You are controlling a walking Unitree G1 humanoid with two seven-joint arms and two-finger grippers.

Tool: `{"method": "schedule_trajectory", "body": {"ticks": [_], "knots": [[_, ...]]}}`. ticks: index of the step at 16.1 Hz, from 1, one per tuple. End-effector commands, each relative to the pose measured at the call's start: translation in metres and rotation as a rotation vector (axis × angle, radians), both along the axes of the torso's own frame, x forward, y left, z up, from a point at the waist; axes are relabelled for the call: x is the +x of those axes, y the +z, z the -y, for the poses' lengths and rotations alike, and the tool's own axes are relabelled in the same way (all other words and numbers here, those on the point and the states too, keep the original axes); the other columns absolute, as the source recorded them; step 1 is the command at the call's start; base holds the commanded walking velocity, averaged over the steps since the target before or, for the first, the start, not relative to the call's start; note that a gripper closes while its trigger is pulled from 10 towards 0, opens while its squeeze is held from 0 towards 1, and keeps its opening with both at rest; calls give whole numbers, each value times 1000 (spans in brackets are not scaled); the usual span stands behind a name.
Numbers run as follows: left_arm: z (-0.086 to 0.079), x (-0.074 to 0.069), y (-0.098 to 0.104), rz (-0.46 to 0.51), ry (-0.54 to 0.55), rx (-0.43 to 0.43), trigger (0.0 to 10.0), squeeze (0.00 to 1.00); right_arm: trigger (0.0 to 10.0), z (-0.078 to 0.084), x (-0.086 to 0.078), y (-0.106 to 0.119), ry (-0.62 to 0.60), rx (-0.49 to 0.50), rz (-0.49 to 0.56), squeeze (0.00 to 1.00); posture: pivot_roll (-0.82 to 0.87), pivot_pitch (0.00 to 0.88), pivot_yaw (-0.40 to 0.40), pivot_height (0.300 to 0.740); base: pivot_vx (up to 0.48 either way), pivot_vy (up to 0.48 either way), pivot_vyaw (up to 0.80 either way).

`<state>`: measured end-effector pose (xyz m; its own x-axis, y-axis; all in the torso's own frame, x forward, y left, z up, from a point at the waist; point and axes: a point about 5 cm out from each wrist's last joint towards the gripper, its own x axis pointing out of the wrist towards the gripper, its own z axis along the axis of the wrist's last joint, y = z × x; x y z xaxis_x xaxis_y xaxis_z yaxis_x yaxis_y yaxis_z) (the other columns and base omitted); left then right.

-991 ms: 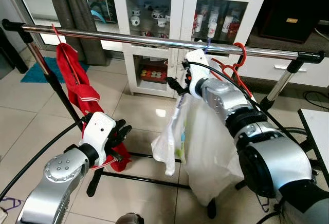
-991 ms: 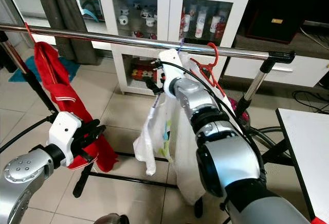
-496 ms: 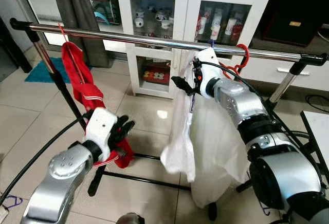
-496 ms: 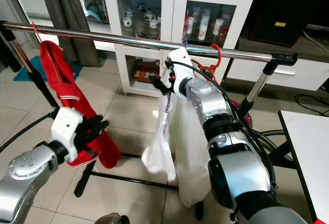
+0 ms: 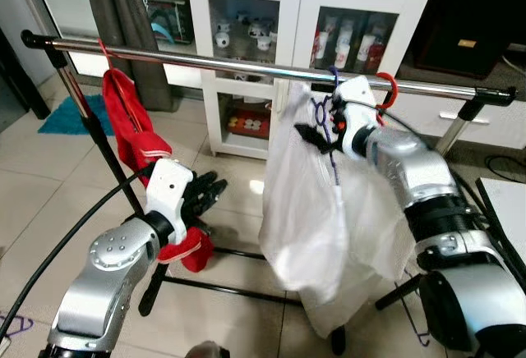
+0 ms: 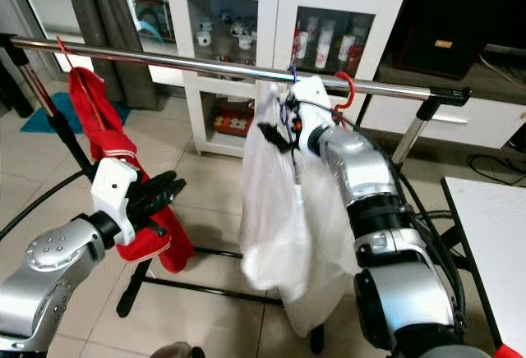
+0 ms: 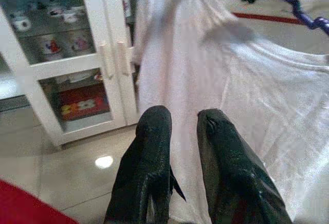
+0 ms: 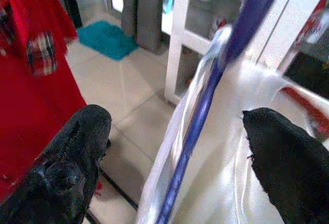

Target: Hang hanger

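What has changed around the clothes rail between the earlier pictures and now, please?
The right gripper is still by the purple hanger with the white garment at the metal rail, and its fingers now stand open around the hanger. The garment hangs fuller and higher than before. The left gripper stays low by the red garment, which remains on the rail, as does the red hanger.

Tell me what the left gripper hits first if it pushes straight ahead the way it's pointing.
Probably the white shirt hanging on the rail: the left gripper points straight at it, though depth is unclear.
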<state>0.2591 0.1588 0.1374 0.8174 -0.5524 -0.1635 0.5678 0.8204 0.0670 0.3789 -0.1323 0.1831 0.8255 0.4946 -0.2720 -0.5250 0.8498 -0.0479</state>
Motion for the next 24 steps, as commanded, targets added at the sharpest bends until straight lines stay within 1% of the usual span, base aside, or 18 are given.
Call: {"method": "schedule_trajectory", "body": {"ticks": [1,2,3,4,5,6,7,8,10,11,12,13,14,18,19,21,24], "knots": [[2,-1,0,-11,-51,3,10000,0,10000,-3,-8,1,65,24,-26,0,76,12,-4,740,0,0,0],[2,0,1,-9,-55,8,10000,0,10000,-6,-14,1,100,11,-27,0,76,12,-4,740,0,0,0],[2,1,1,-8,-53,8,10000,0,10000,-6,-14,2,96,6,-26,0,76,12,-4,740,0,0,0],[1,4,1,-5,-53,12,10000,0,10000,-4,-14,1,42,-12,-28,0,67,8,2,740,0,0,0],[2,7,1,-5,-58,19,10000,0,10000,0,-11,-1,-57,-27,-37,0,67,8,2,740,0,0,0],[2,7,1,-6,-60,21,10000,0,10000,1,-10,-2,-91,-28,-40,0,67,8,2,740,0,0,0],[4,9,1,-6,-67,29,10000,0,10000,2,-11,-4,-155,1,-52,0,68,6,5,740,0,0,0],[4,10,1,-7,-72,32,10000,0,10000,4,-11,-6,-191,20,-62,0,68,6,5,740,0,0,0],[5,11,1,-9,-81,33,10000,0,10000,6,-11,-8,-214,30,-67,0,66,6,12,740,0,0,0],[5,12,1,-9,-82,33,10000,0,8627,7,-10,-7,-222,37,-60,0,66,6,12,740,0,0,0],[6,12,1,-7,-89,33,10000,0,2824,7,-7,-2,-221,54,-24,0,69,5,13,740,0,0,0],[7,13,1,-4,-94,32,10000,0,0,4,-5,5,-178,67,18,0,69,4,13,740,0,0,0],[7,13,1,-3,-96,32,10000,0,0,3,-5,8,-148,69,31,0,69,4,13,740,0,0,0],[7,13,1,-3,-99,34,10000,0,0,0,-3,7,-96,61,16,0,68,3,13,740,0,0,0],[7,14,1,-5,-100,35,10000,0,0,-2,-1,0,-77,51,-23,0,70,3,9,740,0,0,0],[7,14,1,-5,-101,37,10000,0,0,-4,1,-2,-78,46,-32,0,70,3,9,740,0,0,0],[7,15,1,-3,-100,40,10000,0,0,-5,8,-2,-120,62,-47,0,73,2,5,740,0,0,0]]}}
